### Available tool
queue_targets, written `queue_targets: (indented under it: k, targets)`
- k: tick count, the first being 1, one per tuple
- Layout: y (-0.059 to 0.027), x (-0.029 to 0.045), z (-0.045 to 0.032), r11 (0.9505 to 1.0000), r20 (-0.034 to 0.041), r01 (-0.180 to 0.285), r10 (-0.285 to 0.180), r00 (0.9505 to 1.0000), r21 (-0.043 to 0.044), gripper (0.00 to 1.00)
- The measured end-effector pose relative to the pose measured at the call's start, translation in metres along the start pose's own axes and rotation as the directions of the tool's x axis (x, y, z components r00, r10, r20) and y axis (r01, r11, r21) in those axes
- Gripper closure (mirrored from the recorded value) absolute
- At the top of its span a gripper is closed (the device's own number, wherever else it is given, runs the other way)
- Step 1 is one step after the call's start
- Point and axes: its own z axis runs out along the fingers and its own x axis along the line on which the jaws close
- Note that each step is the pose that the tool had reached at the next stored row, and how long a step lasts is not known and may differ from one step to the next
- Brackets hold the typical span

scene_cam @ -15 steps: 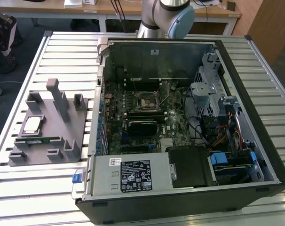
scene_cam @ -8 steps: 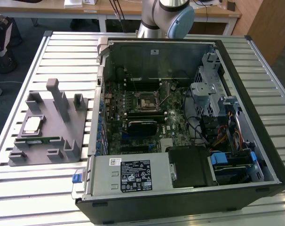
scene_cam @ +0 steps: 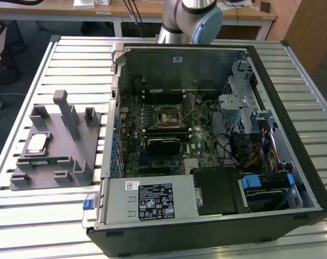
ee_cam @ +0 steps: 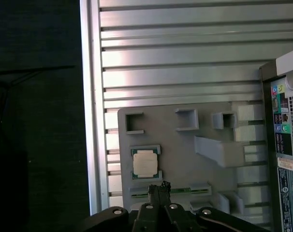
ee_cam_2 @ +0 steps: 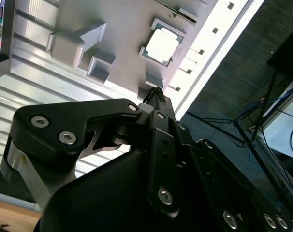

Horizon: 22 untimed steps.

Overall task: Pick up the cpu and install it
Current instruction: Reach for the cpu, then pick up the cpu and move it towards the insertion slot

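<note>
Barely begun, judging by the layout. At the exterior view's left, on the slatted counter (scene_cam: 77,59): a grey holder (scene_cam: 72,143) with the cpu (scene_cam: 36,142) lying flat in its square recess, silver top up, not lifted, and just beside it a green memory stick (scene_cam: 42,160) seated in a slot. In both wrist views, over that same holder: the cpu (ee_cam_2: 159,47) (ee_cam: 145,162) in its recess, with the gripper (ee_cam_2: 153,92) (ee_cam: 161,186) hanging above the holder near the chip, apart from it, touching nothing. Fingers pressed together at the tips, gripping nothing. Further toward the exterior view's right: the open computer case (scene_cam: 206,70), motherboard exposed, and near the board's middle the black-framed socket (scene_cam: 168,115), apparently vacant, though too small to tell whether unlatched. Behind the case, the arm (scene_cam: 190,16) rising out of the picture. Done so far, as a judgement: nothing that shows on the cpu itself, only a gripper placed over it. Left of the task: all of the pick-up and all of the install, chip and socket well apart with the case wall between
</note>
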Motion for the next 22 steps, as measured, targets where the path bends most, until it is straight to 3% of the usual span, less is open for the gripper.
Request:
queue_targets:
  k: [5, 9, 13, 18, 22]
  targets:
    - [-0.0006, 0.0066, 0.0014, 1.0, -0.002, 0.0, 0.0, 1.0, 0.0001, 0.89]
    - [-0.0007, 0.0071, 0.0048, 1.0, -0.0154, -0.001, 0.001, 0.9999, 0.0012, 0.89]
    - [-0.0021, 0.0071, 0.0099, 1.0, -0.0154, -0.001, 0.001, 0.9999, -0.0011, 0.89]
    - [-0.0082, 0.007, 0.0151, 1.0, -0.0079, 0.002, -0.002, 1.0, -0.0019, 0.89]
    - [-0.0105, 0.007, 0.0215, 0.9999, -0.0081, 0.016, -0.016, 0.9998, -0.0021, 0.89]
